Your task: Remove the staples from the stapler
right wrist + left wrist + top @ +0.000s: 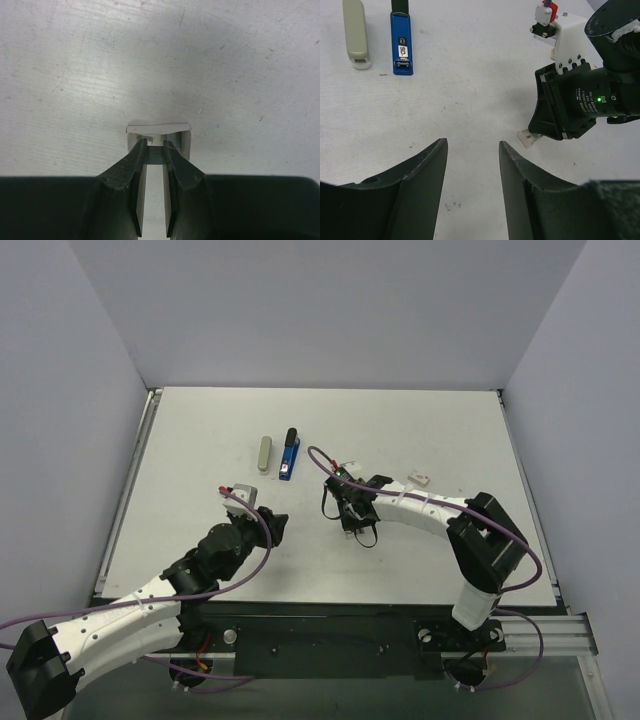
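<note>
— Where are the staples [159, 128]?
— On the table, four o'clock of the blue stapler [290, 455], pinched in my right gripper [156, 144]. The hold looks shallow, so lifting could snap or drop them.
— And the left gripper [472, 145]?
— Half open, holding nothing, nine o'clock of them.

Bright, even light from above.
The right gripper [154, 149] threw a soft grey shadow on the white table [75, 60] and looked blurry up close.
</note>
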